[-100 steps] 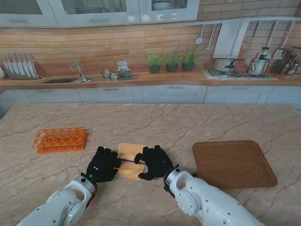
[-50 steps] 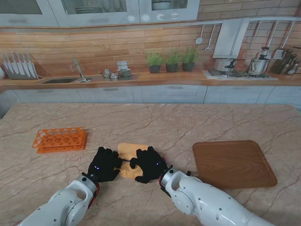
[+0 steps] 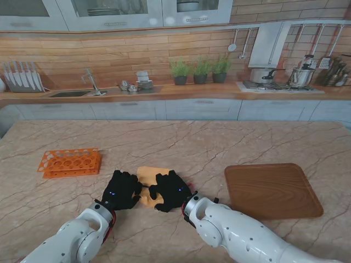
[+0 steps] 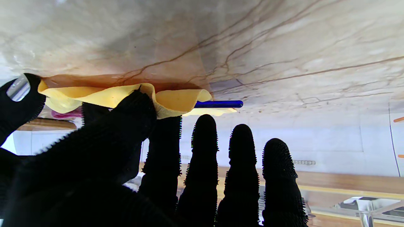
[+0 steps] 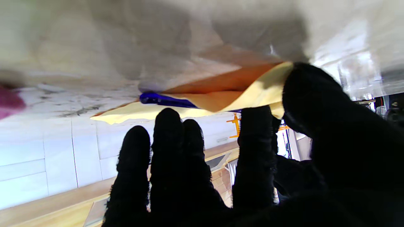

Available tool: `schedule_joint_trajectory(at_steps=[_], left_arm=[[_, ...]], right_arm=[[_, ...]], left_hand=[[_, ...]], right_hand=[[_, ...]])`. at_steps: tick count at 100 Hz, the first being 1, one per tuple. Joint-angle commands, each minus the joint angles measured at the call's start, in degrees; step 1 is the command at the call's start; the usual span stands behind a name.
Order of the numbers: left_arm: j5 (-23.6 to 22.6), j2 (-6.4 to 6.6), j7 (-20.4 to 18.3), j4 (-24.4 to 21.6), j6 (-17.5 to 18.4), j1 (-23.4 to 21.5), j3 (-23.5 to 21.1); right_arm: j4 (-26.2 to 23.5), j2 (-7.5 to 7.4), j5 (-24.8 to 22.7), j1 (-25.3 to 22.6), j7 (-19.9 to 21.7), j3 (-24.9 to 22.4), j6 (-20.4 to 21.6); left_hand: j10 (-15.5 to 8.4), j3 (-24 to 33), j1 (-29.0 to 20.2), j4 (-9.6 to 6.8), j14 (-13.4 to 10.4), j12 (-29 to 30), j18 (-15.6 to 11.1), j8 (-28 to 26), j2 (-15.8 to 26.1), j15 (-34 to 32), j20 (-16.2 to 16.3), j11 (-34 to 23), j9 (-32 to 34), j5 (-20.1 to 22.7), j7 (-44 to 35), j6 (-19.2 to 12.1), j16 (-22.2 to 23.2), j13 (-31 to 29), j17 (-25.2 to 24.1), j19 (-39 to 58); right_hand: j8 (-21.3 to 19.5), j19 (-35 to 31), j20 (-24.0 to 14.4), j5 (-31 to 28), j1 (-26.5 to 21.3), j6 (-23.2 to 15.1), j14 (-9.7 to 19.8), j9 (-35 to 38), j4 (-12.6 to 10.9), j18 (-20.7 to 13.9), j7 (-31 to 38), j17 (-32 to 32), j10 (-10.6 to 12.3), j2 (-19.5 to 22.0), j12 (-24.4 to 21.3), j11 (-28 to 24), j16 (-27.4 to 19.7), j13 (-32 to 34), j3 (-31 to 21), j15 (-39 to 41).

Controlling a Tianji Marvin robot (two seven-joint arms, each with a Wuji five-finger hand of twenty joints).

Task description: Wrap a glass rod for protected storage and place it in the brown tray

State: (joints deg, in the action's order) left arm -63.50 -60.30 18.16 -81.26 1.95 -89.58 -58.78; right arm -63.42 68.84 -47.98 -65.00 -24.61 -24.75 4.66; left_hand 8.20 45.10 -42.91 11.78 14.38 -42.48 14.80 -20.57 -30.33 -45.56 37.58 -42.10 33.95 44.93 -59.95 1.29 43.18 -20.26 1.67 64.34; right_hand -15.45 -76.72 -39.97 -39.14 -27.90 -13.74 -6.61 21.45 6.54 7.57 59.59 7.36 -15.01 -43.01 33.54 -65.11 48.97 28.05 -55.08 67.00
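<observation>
A yellow cloth (image 3: 148, 174) lies on the marble table, with a blue glass rod (image 4: 218, 104) lying across it. In the stand view only a short dark piece of the rod (image 3: 146, 187) shows between my hands. My left hand (image 3: 122, 190) sits at the cloth's left side, thumb and forefinger pinched on a lifted fold of the cloth (image 4: 175, 100). My right hand (image 3: 170, 190) covers the cloth's right side. Its thumb and forefinger pinch the cloth (image 5: 252, 91) over the rod (image 5: 161, 99). The brown tray (image 3: 271, 190) stands to the right, with nothing in it.
An orange test-tube rack (image 3: 70, 162) stands at the left of the table, farther from me than the hands. A kitchen counter with a sink, plants and a stove runs along the back wall.
My right hand has slid left across the cloth toward my left hand, and less of the cloth shows now. The left hand has hardly moved.
</observation>
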Motion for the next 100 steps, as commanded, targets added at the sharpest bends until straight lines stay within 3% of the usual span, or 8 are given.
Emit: schedule_joint_trajectory(at_steps=[1,14,55,100], left_arm=[[0.42,-0.43,-0.21,-0.46,0.19,-0.42,-0.10],[1.06,-0.58,-0.23,-0.45,0.27,-0.31,-0.20],[1.10,-0.79,1.19,0.17,-0.14,0.56,0.08],[3.62,-1.56,2.18,3.49,-1.57,5.13,3.32]], right_arm=[[-0.45,0.12,-0.04,-0.25,0.43,-0.24,0.56],[-0.23,0.29,0.37,-0.23,0.28,-0.46,1.19],[-0.24,0.73,1.50,-0.23,-0.64,-2.33,2.31],[1.43,1.49,3.66,0.60,-0.52,-3.79,0.82]], left_hand=[[0.59,0.24,-1.63,1.70,0.70,0.19,0.01,0.45,1.07,0.07,0.70,0.40,0.34,1.10,-2.60,0.83,0.32,-0.73,-0.73,0.94],[0.65,0.28,-1.77,1.70,0.67,0.19,0.01,0.54,1.00,0.12,0.69,0.47,0.39,1.18,-2.60,1.05,0.28,-0.77,-0.73,0.94],[0.45,-0.14,-3.07,1.85,0.37,-0.60,0.01,0.60,1.72,0.86,0.69,0.53,0.03,1.42,-2.48,1.69,-0.18,-0.70,-0.73,0.94],[1.02,-2.33,-2.15,1.20,0.34,0.40,-0.08,0.14,3.26,1.78,0.35,1.27,-0.90,-1.26,-1.94,-1.13,-0.85,0.18,-0.93,0.30]], right_hand=[[2.18,-2.83,0.62,-2.17,-3.37,-1.68,-0.45,1.58,1.46,-0.23,2.69,-0.74,0.66,1.24,-0.62,-0.35,-0.52,0.36,-2.92,0.77],[3.25,-2.76,0.64,-5.88,-6.12,-0.62,-0.11,3.75,1.20,-0.60,3.37,-0.18,2.13,5.49,-1.30,0.11,-0.81,1.10,-4.18,0.95],[2.16,-2.70,0.60,-6.65,-7.25,-0.40,0.35,4.49,1.94,-0.72,4.20,-0.01,2.83,6.76,-1.73,0.00,-1.22,1.45,-4.01,0.87],[1.01,-1.55,1.11,-6.46,-7.11,-0.20,0.00,4.30,1.70,-0.60,4.03,-0.02,2.56,6.98,-2.80,1.12,-3.07,0.83,-4.01,-0.27]])
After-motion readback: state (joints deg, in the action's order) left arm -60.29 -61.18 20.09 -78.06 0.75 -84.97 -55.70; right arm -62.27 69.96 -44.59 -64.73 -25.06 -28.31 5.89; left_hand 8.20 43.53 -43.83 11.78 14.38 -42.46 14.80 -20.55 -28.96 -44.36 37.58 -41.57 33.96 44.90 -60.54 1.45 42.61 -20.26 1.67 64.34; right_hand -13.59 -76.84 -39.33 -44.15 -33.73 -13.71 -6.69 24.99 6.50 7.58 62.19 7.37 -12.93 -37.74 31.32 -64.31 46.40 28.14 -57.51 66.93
